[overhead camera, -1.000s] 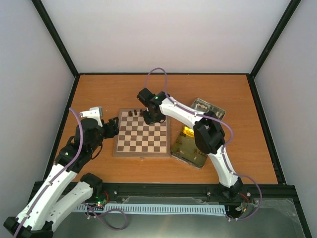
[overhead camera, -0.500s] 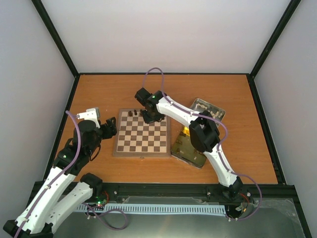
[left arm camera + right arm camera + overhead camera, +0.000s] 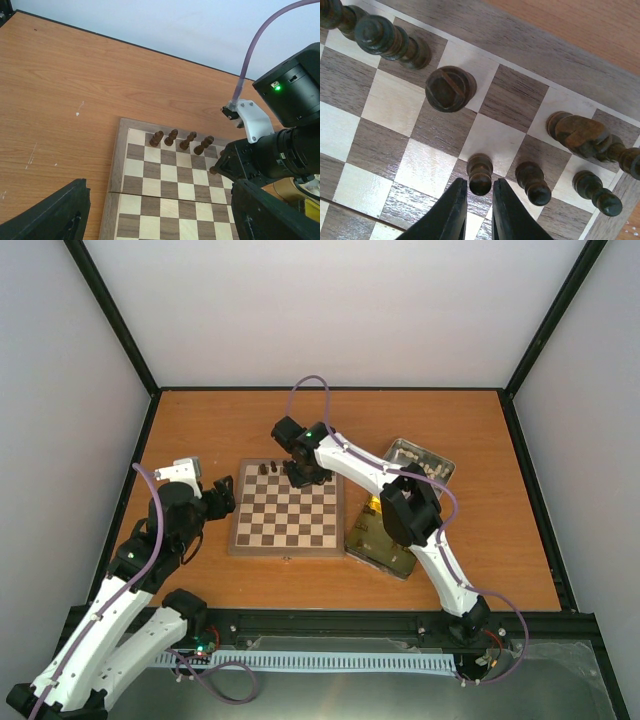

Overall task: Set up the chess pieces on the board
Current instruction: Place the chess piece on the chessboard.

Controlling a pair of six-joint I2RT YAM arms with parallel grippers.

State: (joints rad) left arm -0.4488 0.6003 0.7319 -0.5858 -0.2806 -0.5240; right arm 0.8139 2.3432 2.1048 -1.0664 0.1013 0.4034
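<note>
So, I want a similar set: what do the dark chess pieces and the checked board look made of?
The dark brown turned chess pieces look like stained wood, dull sheen, with lathe-cut rings. The square brown-and-cream checked board looks like satin-finished wood, possibly veneer: grain streaks run through every square.

A: Any words, numbers or labels to read here?
B: None that I can make out. The board (image 3: 286, 525) shows plain checks only, and the tin (image 3: 414, 452) is too small to tell.
</note>
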